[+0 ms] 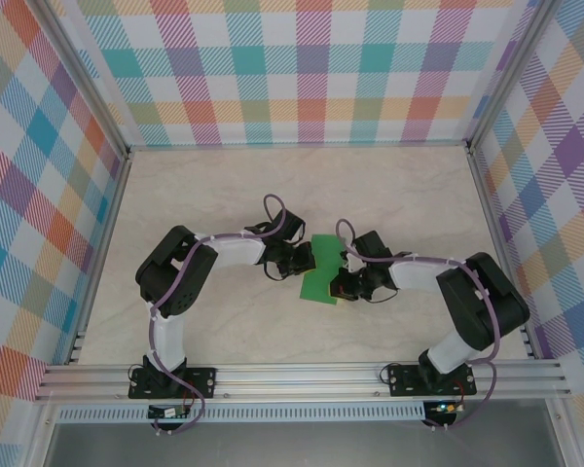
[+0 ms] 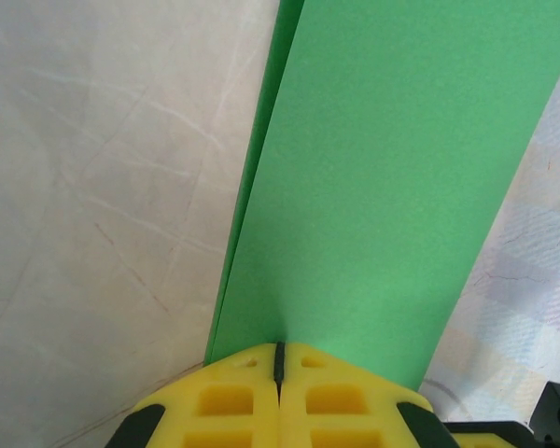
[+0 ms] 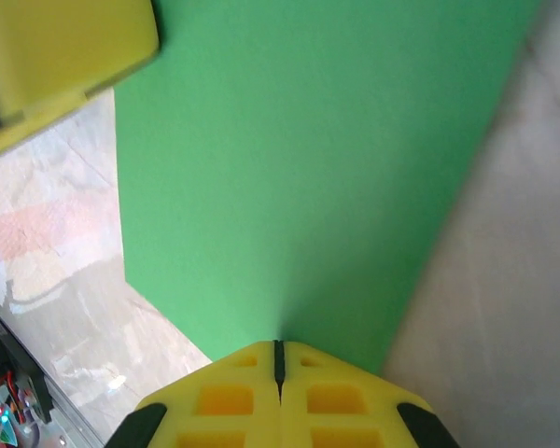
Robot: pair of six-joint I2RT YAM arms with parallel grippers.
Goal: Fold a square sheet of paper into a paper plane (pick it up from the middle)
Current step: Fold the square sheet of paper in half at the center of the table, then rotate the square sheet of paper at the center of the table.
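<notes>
The square sheet of paper point(image 1: 322, 270) is bright green and lies folded into a narrower strip in the middle of the table, between the two grippers. In the left wrist view the paper point(image 2: 392, 177) shows two layers along its left edge. My left gripper point(image 1: 306, 262) is shut on one side of it, its yellow jaws point(image 2: 280, 353) pressed together over the paper's edge. On the opposite side my right gripper point(image 1: 340, 288) slides over the paper point(image 3: 299, 159), pressing it, its jaws point(image 3: 279, 349) closed tight. One yellow finger of the left gripper point(image 3: 61, 65) appears at the top left of the right wrist view.
The pale marbled table point(image 1: 224, 195) is boxed in by plaid walls point(image 1: 302, 78) at the back and both sides. An aluminium rail point(image 1: 302, 375) carrying the arm bases runs along the near edge.
</notes>
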